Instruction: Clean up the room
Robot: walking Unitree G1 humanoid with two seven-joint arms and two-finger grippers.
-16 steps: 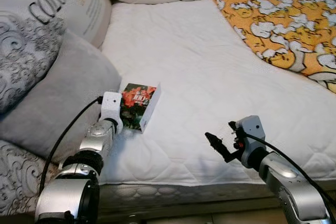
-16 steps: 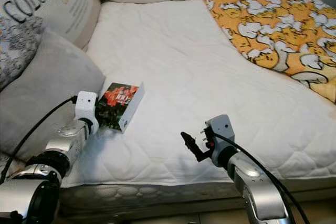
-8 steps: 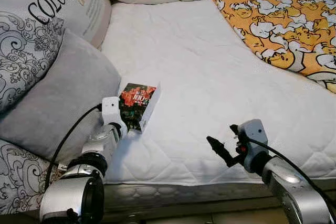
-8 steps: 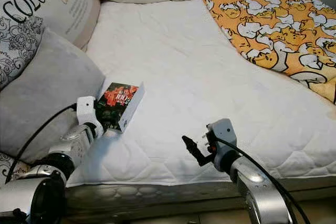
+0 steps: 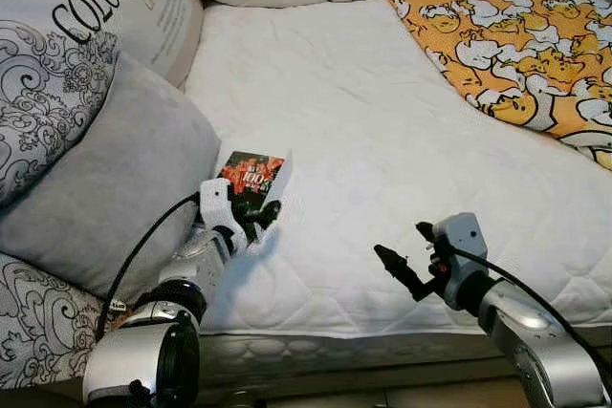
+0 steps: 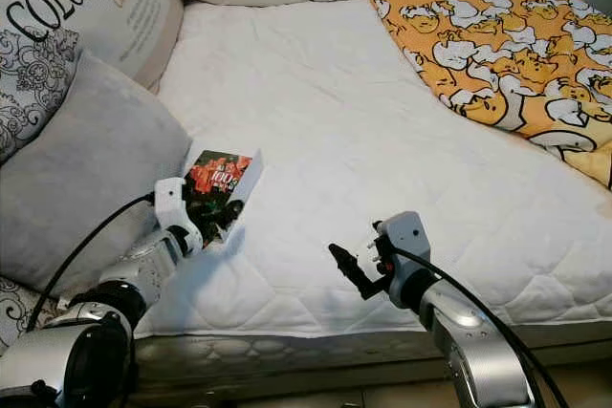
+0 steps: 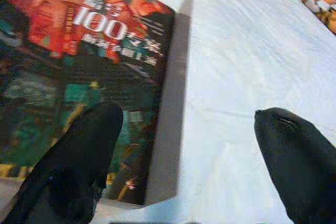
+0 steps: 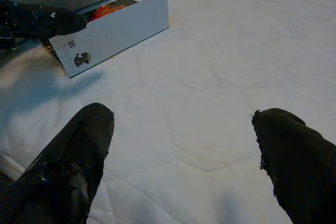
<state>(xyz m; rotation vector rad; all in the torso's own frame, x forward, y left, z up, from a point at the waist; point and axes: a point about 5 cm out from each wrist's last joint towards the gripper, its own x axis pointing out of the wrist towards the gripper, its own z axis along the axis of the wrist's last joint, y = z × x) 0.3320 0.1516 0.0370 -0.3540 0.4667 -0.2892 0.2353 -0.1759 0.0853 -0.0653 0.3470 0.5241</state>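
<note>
The left claw [image 7: 184, 156] stands open at the near end of the book [image 5: 251, 188], one black finger [image 7: 79, 156] over the dark cover, the other [image 7: 294, 166] out above the bare mattress [image 5: 382, 140], so the book's white printed side lies between them. Nothing is gripped yet.

The book rests on the white mattress near the front edge of the bed, just beside the grey pillow [image 5: 105, 179] — a thick paperback with a red-and-green cover.

The likeliest failure, as I judge it, is closing on too little: the fingers straddle only the corner, and a squeeze there could pinch a few pages or the cover alone, letting the book fan open or swing down when lifted. The soft quilted surface may also give way under the lower finger, so it snags the fabric instead of sliding under the spine side. A push without a grip could shove the book against the pillow.

The right claw [image 8: 184, 161] hovers open over bare mattress, well apart from the book — little risk there unless it sweeps across. The orange printed blanket [image 5: 516, 45] lies far off on the right.
</note>
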